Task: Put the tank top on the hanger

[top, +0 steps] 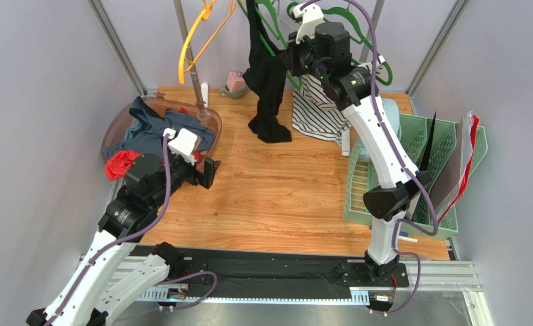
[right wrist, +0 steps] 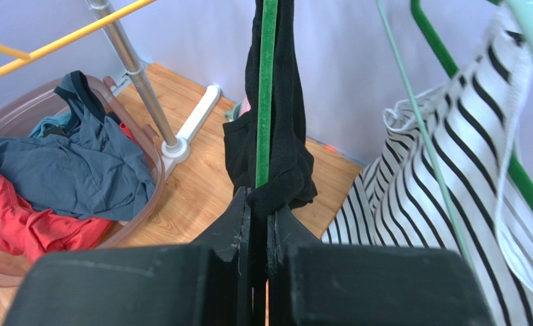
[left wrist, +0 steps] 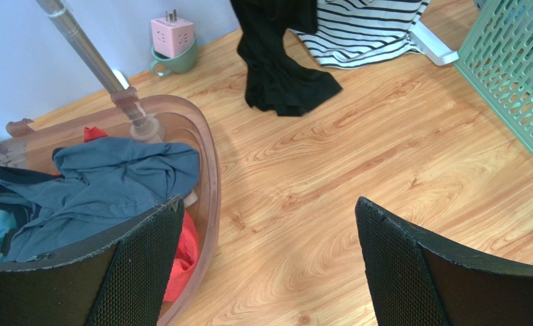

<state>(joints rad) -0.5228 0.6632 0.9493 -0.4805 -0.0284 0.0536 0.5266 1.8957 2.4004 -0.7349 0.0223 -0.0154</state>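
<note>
Right tool (right wrist: 257,198) is clenched tight on the tank top (right wrist: 286,153), high off the tabletop (top: 283,197). It pinches the black fabric exactly where it wraps the hanger (right wrist: 267,81), and that green bar runs straight up from the fingertips. Whether the bar itself sits in the pinch, I can't tell. My read: the grip steadies cloth against bar. The loose end trails below the tool onto the wood. Left tool (left wrist: 269,207) hovers well apart, released, empty, fingers spread wide.
</note>
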